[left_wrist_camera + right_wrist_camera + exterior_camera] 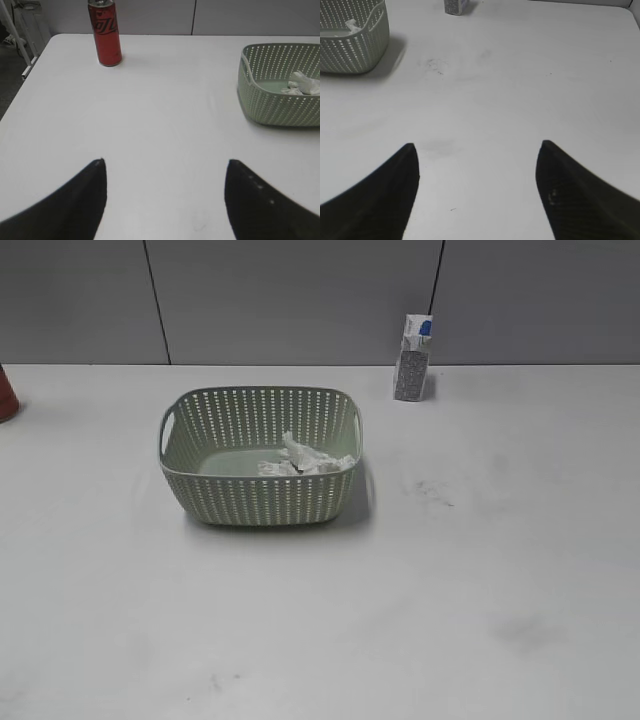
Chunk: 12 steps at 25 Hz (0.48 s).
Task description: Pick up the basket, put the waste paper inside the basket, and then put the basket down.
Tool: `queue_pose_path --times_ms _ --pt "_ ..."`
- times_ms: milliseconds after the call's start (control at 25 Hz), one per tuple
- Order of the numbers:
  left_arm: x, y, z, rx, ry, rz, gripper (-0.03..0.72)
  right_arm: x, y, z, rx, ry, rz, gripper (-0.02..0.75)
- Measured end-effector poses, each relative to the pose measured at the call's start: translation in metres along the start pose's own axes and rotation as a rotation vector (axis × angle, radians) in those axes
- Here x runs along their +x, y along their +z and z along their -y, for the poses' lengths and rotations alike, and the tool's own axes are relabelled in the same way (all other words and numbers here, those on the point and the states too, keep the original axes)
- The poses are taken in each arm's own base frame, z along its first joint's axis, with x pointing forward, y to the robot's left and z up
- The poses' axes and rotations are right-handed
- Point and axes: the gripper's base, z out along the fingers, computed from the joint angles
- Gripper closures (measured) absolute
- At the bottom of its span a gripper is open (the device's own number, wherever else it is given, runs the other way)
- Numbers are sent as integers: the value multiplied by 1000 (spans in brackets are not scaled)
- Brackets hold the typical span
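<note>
The pale green basket (215,502) stands on the white table, left of the middle. Crumpled white waste paper (305,459) lies inside it at its right end. The basket also shows in the left wrist view (270,107) with the paper (302,84) in it, and in the right wrist view (355,50) at the top left. My left gripper (166,162) is open and empty over bare table, well to the left of the basket. My right gripper (477,145) is open and empty over bare table, to the right of the basket. Neither gripper shows in the exterior view.
A red can (105,32) stands at the table's far left; its edge shows in the exterior view (6,392). An upright white-grey carton with a blue mark (412,358) stands at the back, right of the basket. A grey wall runs behind the table.
</note>
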Motion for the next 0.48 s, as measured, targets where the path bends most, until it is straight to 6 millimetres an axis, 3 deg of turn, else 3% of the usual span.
queue_pose_path --times_ms 480 --pt "0 0 0 -2 1 1 138 0 0 1 65 31 2 156"
